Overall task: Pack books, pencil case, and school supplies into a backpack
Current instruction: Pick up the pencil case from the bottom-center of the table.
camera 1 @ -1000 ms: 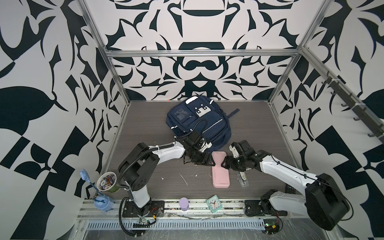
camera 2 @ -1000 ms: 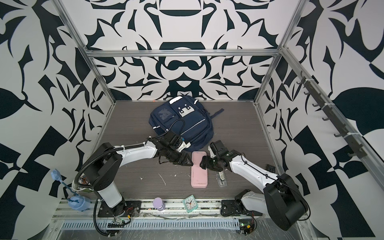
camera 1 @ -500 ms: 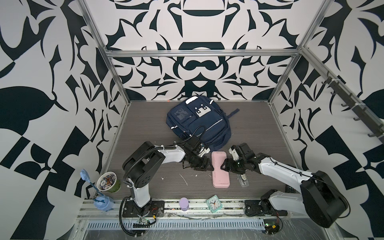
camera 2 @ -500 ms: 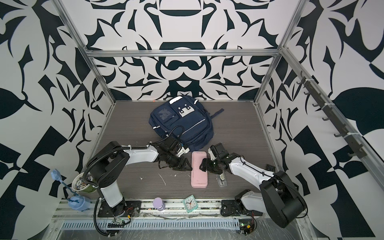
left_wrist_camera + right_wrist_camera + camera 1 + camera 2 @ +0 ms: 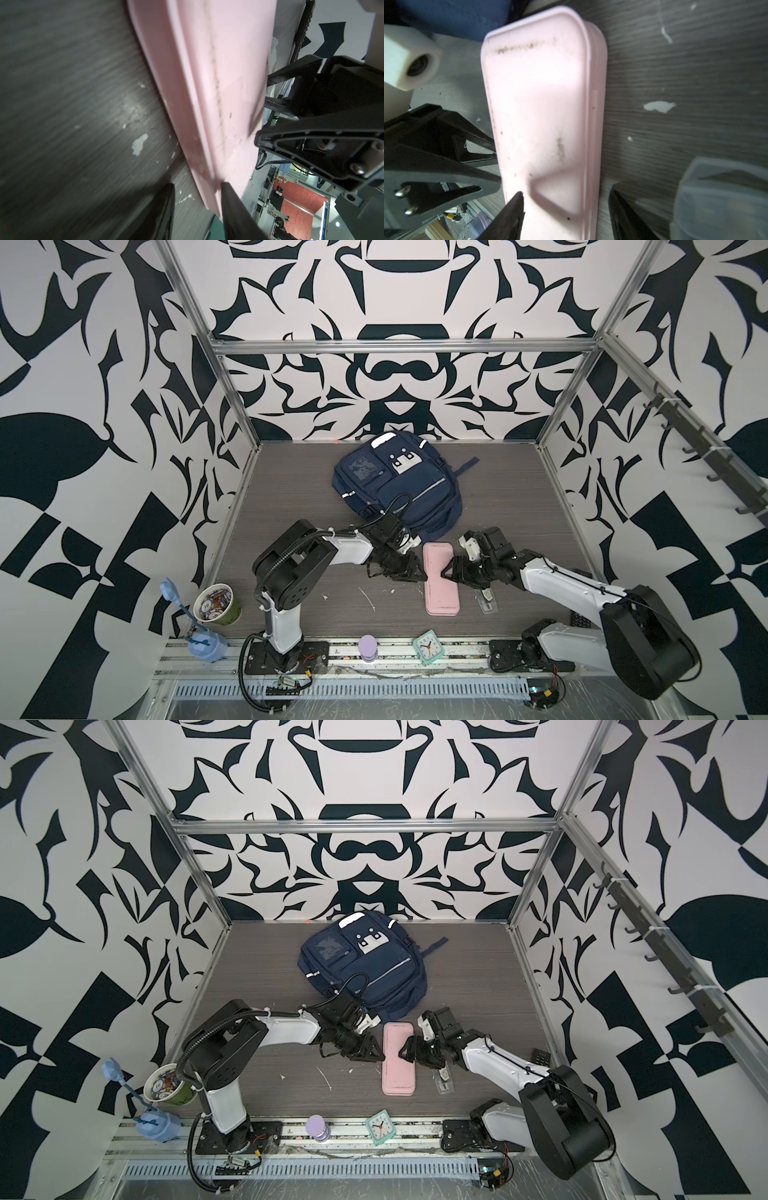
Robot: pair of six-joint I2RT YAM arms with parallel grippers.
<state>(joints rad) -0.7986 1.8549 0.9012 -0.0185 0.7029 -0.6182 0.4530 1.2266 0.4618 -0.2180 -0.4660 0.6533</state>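
1. The step in hand looks like the pickup of the flat, pale pink, oblong plastic pencil case [image 5: 441, 580]. It lies flat on the grey wood-grain table [image 5: 299, 506], directly between the two grippers.
2. The left gripper [image 5: 411, 570] sits at one long edge of the pencil case. Its wrist view shows the jaws partly apart. One finger is over the case's top near the rim and the other is on the table side, with a sliver of bare table between it and the case. It has hold of nothing.
3. The right gripper [image 5: 451, 570] faces it from the opposite long edge, with its jaws wider. One finger is over the lid and the other stands just clear of the side wall, so it grips nothing either.
4. The large navy blue fabric backpack [image 5: 399, 485] lies flat just beyond both grippers, its near end close to the case's far end. Neither top view shows an open mouth.
5. The small clear plastic packet [image 5: 486, 601] of supplies lies just beside the right gripper, on the side away from the case. The books appear in no view.
6. The next move probably calls for one gripper to pinch the rim firmly, since a thin, smooth edge may slip. The backpack will likely need opening before the case can go in.
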